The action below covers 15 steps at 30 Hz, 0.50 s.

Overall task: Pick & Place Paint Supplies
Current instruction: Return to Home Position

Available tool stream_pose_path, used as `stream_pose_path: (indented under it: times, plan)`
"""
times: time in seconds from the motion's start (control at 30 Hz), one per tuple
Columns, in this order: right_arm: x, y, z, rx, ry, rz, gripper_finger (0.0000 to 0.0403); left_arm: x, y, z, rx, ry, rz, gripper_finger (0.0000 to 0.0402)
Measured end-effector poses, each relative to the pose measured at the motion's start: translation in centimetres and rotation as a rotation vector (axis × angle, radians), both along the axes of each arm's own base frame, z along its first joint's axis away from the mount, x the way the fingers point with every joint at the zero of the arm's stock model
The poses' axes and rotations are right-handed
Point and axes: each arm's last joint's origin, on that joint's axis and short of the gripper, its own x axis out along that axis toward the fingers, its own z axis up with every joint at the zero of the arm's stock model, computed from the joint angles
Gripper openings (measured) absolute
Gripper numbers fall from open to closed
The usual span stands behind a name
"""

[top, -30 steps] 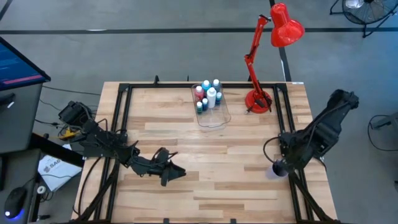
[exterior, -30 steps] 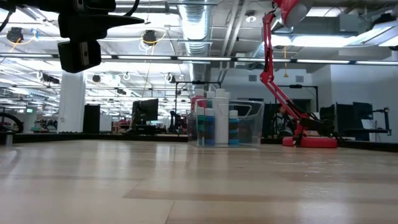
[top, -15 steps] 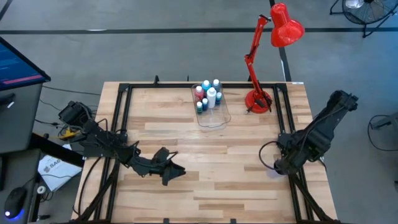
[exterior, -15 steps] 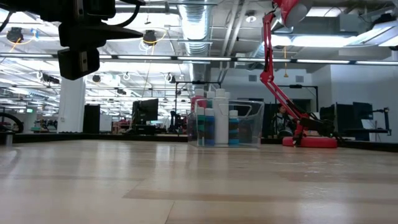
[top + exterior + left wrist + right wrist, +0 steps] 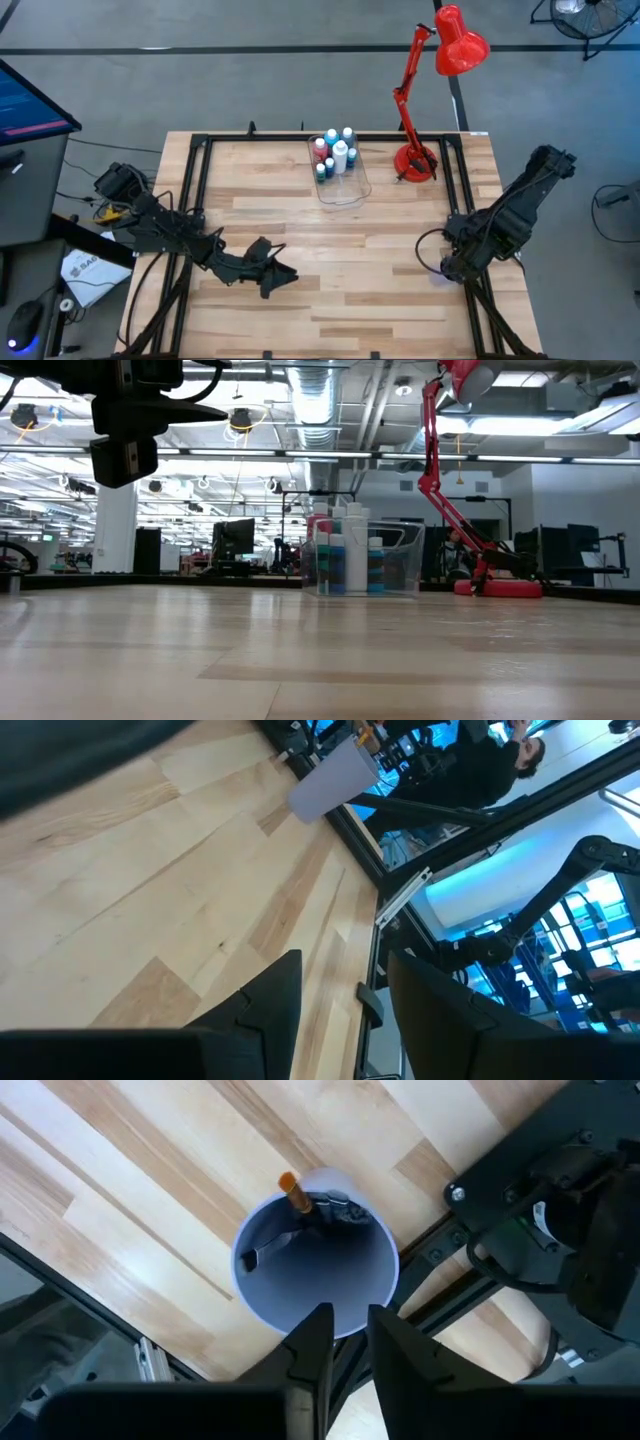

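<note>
A purple cup (image 5: 315,1250) stands near the table's right edge; it also shows in the high view (image 5: 436,276) and the left wrist view (image 5: 335,780). Thin dark paintbrushes (image 5: 300,1220) stand in it, one with an orange end (image 5: 290,1183) leaning on the cup's inner wall. My right gripper (image 5: 348,1330) hangs above the cup's rim, pointing down, its fingers a little apart with nothing between them. Paint bottles (image 5: 335,155) stand upright in the clear box (image 5: 345,185) at the table's far middle. My left gripper (image 5: 340,990) waits open above the table's near left (image 5: 275,272).
A red desk lamp (image 5: 420,150) stands at the far right, next to the clear box. Black frame rails (image 5: 440,1270) run along the table's edges close beside the cup. Bare wooden tabletop (image 5: 340,250) lies between the two arms.
My right gripper has sunk a little over the purple cup and now covers more of it in the high view.
</note>
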Motion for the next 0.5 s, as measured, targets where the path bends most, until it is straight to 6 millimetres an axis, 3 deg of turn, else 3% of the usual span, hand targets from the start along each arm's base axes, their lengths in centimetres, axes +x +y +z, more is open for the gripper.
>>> stream_pose_path:
  times: [0.23, 0.5]
  plan:
    - [0.2, -0.1, 0.4, 0.008, -0.021, -0.014, 0.0063, 0.0, 0.0, 0.0, -0.014, -0.001, 0.01, 0.0143]
    - [2.6, -2.2, 3.3, -0.081, -0.268, -0.034, 0.0063, 0.3, 0.9, 0.1, -0.043, -0.027, 0.18, 0.0139]
